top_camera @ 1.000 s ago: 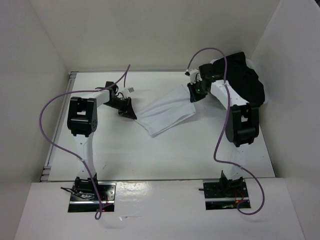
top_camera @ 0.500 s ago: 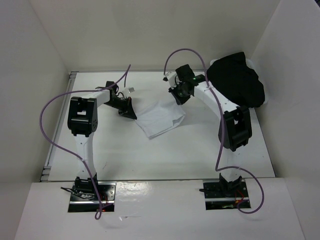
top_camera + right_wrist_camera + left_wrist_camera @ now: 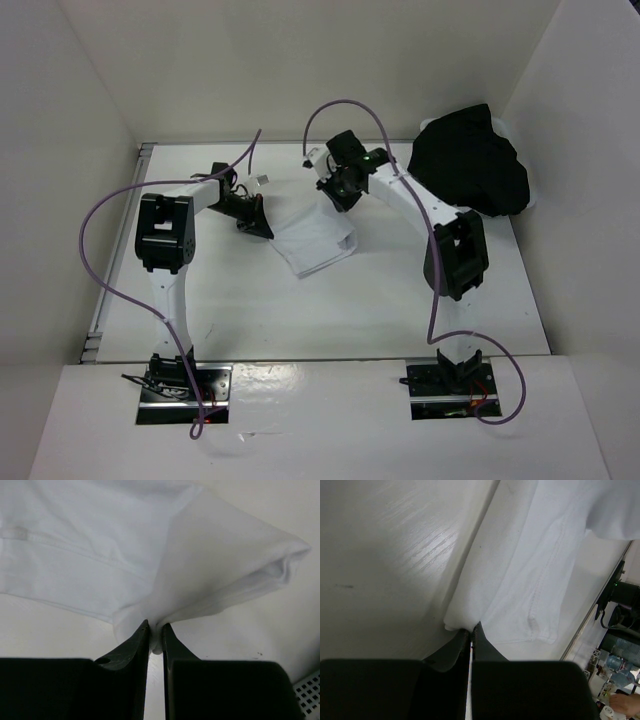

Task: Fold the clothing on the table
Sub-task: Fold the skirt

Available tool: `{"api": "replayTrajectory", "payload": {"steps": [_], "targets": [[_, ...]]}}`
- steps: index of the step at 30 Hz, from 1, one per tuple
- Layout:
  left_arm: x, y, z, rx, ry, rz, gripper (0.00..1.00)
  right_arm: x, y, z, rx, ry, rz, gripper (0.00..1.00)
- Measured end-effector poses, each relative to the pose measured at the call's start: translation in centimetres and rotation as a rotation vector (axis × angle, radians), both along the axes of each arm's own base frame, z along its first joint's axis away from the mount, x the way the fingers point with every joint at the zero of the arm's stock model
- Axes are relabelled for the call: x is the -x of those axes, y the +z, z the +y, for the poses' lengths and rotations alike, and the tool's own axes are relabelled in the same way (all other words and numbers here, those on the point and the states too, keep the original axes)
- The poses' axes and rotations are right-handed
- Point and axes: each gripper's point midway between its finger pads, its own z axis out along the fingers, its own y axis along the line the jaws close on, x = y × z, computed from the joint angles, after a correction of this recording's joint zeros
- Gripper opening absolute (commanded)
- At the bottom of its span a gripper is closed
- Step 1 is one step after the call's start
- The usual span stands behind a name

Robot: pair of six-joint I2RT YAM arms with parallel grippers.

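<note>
The right gripper (image 3: 155,627) was nearly closed, its jaws pinching a gathered edge of the clothing (image 3: 100,545). A doubled flap of cloth bulged out toward 2 o'clock in the right wrist view. Within the last second this gripper had swept from beside the black garment (image 3: 470,160) at the table's 2 o'clock corner across toward 9 o'clock. It carried its edge with it, and in the top view it ended over the clothing's 12 o'clock edge. The cloth had lain spread out toward 3 o'clock. It had since drawn in to a narrower, roughly square patch, so the right side seemed to have been laid over the left.

The left gripper (image 3: 471,630) was fully closed on the clothing's other corner, with a stitched hem running away toward 1 o'clock in its wrist view. It had not moved and kept the corner at the clothing's 9 o'clock side.

The clothing lay on the table (image 3: 300,310), a little toward 12 o'clock of its middle, between the two grippers and well apart from the black garment. From above I could not tell whether the carried edge had yet met the held corner or still hung just above the lower layer.

For the task, this looked like the first fold nearly finished. What remained was probably to lower and release the carried edge squarely, since a skewed drop would leave the layers misaligned.
</note>
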Motion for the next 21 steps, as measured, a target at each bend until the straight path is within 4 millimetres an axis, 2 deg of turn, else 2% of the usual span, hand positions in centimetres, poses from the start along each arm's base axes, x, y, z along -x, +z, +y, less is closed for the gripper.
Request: {"api": "replayTrajectory", "payload": {"steps": [5,9,13,21], "targets": [[0.0,0.0,0.0,0.0,0.0,0.0,0.0,2.3,-1.5,4.2,0.016,0.108,0.031,0.0],[0.0,0.0,0.0,0.0,0.0,0.001,0.0,4.0,-2.7,6.4,0.035,0.181,0.064,0.0],[0.0,0.0,0.0,0.0,0.0,0.001,0.0,4.9,-3.2,7.3,0.044,0.224,0.091,0.0],[0.0,0.0,0.0,0.0,0.0,0.001,0.0,5.5,-2.9,8.7,0.053,0.279,0.089,0.0]]}}
